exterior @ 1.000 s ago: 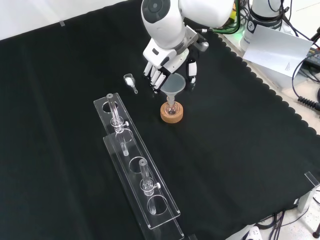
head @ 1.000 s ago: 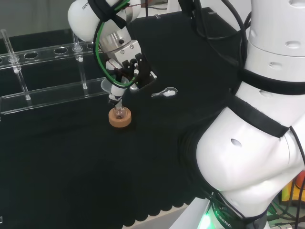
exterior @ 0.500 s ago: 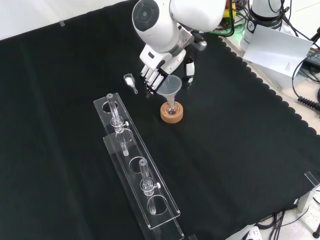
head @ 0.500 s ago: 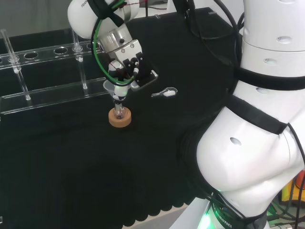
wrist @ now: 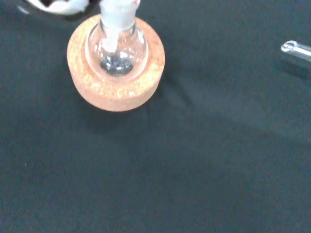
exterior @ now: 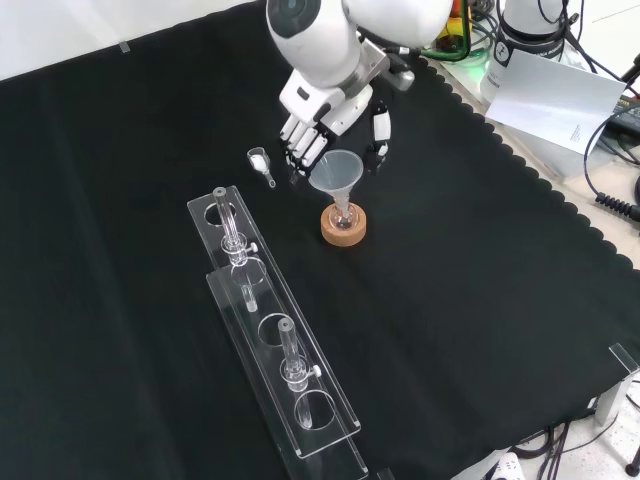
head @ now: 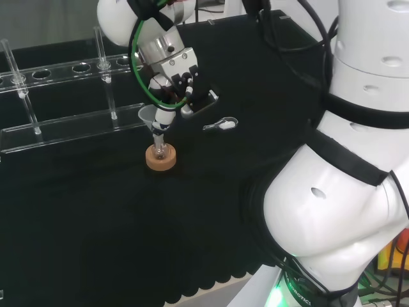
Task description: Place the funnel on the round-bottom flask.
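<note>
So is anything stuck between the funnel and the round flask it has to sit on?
Nothing visible. The funnel already stands with its stem in the neck of the flask on the cork ring. The hand is just behind it.

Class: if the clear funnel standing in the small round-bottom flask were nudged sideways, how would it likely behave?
The clear funnel looks top-heavy: wide cone over a thin stem, so it may tip. The small round-bottom flask would probably roll without its cork ring. Both likely light.
</note>
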You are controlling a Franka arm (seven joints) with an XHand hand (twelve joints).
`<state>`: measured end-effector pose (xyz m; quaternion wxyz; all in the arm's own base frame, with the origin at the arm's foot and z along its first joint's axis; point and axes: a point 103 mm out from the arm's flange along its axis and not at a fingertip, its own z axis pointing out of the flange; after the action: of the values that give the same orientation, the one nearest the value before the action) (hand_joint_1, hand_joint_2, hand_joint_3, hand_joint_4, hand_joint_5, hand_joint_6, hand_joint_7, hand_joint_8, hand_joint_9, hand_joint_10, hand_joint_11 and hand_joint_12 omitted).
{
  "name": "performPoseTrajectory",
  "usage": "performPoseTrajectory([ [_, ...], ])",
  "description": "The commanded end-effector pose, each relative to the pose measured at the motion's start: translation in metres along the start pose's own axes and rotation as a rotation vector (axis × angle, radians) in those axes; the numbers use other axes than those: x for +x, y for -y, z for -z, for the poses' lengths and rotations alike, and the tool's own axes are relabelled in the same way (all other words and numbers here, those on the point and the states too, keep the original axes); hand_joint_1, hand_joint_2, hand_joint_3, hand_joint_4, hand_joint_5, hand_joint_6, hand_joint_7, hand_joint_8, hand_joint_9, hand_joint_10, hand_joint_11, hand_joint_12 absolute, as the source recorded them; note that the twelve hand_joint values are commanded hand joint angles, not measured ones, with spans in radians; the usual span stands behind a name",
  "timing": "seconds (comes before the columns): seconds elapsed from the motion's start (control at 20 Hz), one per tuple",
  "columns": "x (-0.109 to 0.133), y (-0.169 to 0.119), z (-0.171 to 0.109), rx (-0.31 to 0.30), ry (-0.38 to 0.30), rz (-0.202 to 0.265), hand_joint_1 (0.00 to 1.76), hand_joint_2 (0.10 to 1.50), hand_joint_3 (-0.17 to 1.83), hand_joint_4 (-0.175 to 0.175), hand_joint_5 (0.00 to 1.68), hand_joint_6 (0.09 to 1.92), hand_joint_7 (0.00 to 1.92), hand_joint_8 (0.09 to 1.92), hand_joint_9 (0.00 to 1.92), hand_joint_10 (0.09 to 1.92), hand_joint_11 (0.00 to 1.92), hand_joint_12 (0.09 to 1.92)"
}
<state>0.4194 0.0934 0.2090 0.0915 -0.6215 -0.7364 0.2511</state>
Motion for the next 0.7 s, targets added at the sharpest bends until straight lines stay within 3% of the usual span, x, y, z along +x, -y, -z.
performPoseTrajectory([
  [0.05,-0.019,0.025,0.021,-0.105,-0.034,-0.006,0.64,0.64,0.44,-0.069,0.13,0.09,0.01,0.69,0.24,0.72,0.21,1.36],
  [0.4,-0.044,0.049,0.037,-0.172,-0.055,-0.043,0.61,0.66,0.39,-0.068,0.12,0.09,0.0,0.7,0.22,0.75,0.21,1.37],
  [0.5,-0.054,0.056,0.037,-0.228,-0.064,-0.053,0.61,0.66,0.39,-0.068,0.13,0.09,0.02,0.7,0.22,0.75,0.21,1.37],
  [0.7,-0.078,0.065,0.031,-0.267,-0.086,-0.082,0.68,0.69,0.39,-0.062,0.27,0.09,0.22,0.68,0.37,0.69,0.27,1.35],
])
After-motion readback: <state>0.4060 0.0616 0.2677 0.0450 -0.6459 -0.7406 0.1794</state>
